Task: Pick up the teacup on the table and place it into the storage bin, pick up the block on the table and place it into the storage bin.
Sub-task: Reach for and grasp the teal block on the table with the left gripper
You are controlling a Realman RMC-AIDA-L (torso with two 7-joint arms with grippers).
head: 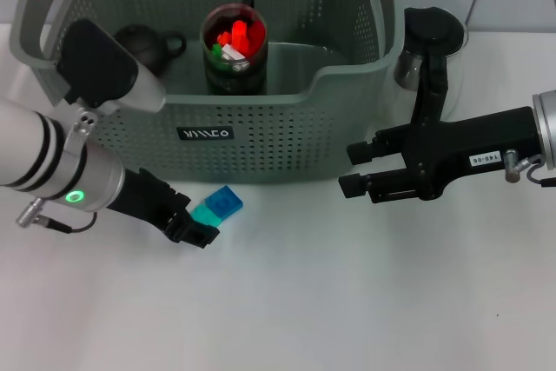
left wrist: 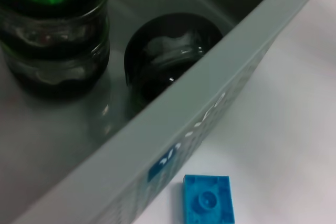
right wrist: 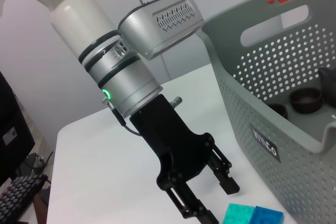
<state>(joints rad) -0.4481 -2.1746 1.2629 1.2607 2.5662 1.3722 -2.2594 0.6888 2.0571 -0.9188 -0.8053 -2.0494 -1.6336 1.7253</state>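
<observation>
The storage bin [head: 261,132] stands at the back of the white table, also seen as the storage bin [left wrist: 210,114] and the storage bin [right wrist: 273,129]. A black teacup [head: 146,46] sits inside it at the left, showing too as the teacup [left wrist: 168,59]. The blue block [head: 228,202] lies on the table before the bin with a teal piece [head: 207,212] touching it; the block [left wrist: 207,200] and the block [right wrist: 268,216] show in the wrist views. My left gripper [head: 195,225] is open just beside the block, holding nothing, and appears as the left gripper [right wrist: 210,198]. My right gripper [head: 354,169] hovers open and empty at the bin's right front.
A dark jar [head: 234,49] filled with red and green pieces stands in the bin's middle, also seen as the jar [left wrist: 52,30]. A glass vessel stands behind the right arm beside the bin. White table extends in front.
</observation>
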